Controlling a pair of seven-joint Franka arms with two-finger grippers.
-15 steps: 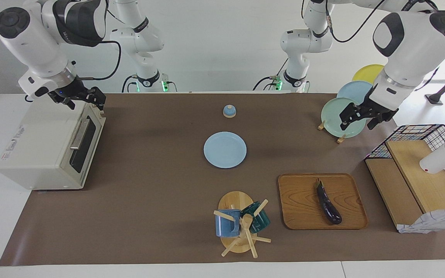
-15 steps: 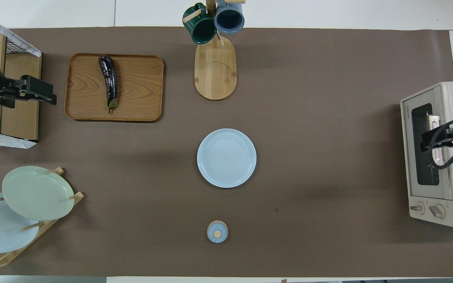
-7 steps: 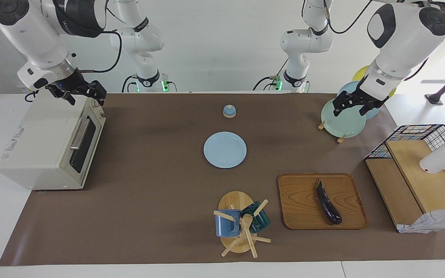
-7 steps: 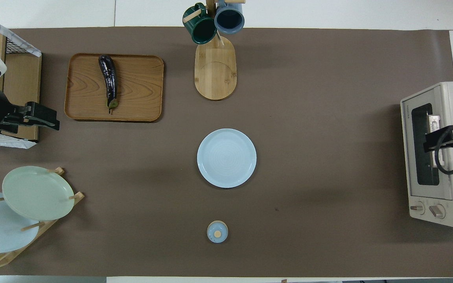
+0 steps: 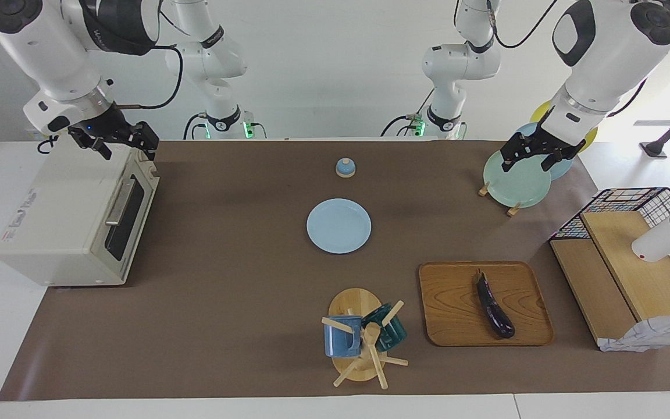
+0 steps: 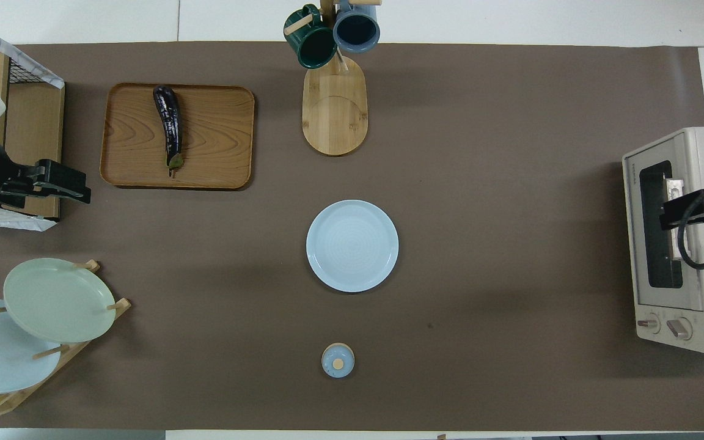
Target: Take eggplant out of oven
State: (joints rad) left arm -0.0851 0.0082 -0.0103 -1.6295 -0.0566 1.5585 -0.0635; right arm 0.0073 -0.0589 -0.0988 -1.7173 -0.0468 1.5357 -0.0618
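Observation:
The dark purple eggplant (image 5: 493,305) (image 6: 168,125) lies on a wooden tray (image 5: 451,302) (image 6: 217,134), away from the oven. The cream-white oven (image 5: 61,215) (image 6: 694,244) stands at the right arm's end of the table with its glass door shut. My right gripper (image 5: 130,148) (image 6: 670,211) hangs open and empty in the air over the oven's top front edge. My left gripper (image 5: 528,162) (image 6: 80,186) is open and empty, raised over the spot between the plate rack and the wire basket.
A light blue plate (image 5: 338,226) lies mid-table, with a small blue lidded pot (image 5: 345,167) nearer the robots. A mug tree (image 5: 364,337) holds two mugs beside the tray. A plate rack (image 5: 515,177) and a wire basket with wooden shelves (image 5: 631,262) stand at the left arm's end.
My left gripper has moved level from over the basket toward the plate rack. My right gripper has lifted a little over the oven. The eggplant has not moved.

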